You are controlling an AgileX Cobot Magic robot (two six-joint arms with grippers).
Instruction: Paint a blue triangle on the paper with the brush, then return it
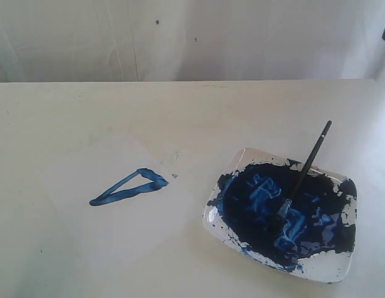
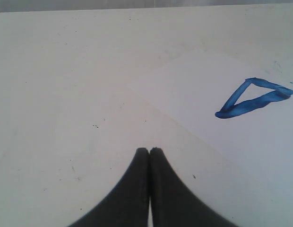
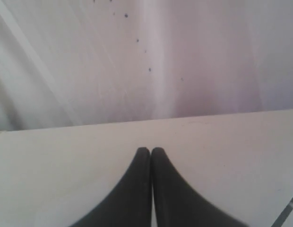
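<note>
**Q:** Where's the brush (image 1: pixel 304 171) been put?

**A:** It's propped in the paint dish (image 1: pixel 329 266) on the table (image 1: pixel 180 112), tip sunk in the blue. The blue triangle (image 1: pixel 127 187) is painted on the paper (image 1: pixel 136 230), well apart from the dish.

**Q:** Fingers?

**A:** Left fingers (image 2: pixel 137 184) and right fingers (image 3: pixel 137 184) are pressed together, nothing held.

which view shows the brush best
The exterior view: the brush shows whole, tip in the paint dish, handle slanting up. The left wrist view shows none of it; the right wrist view shows at most an unclear sliver at one corner.
</note>
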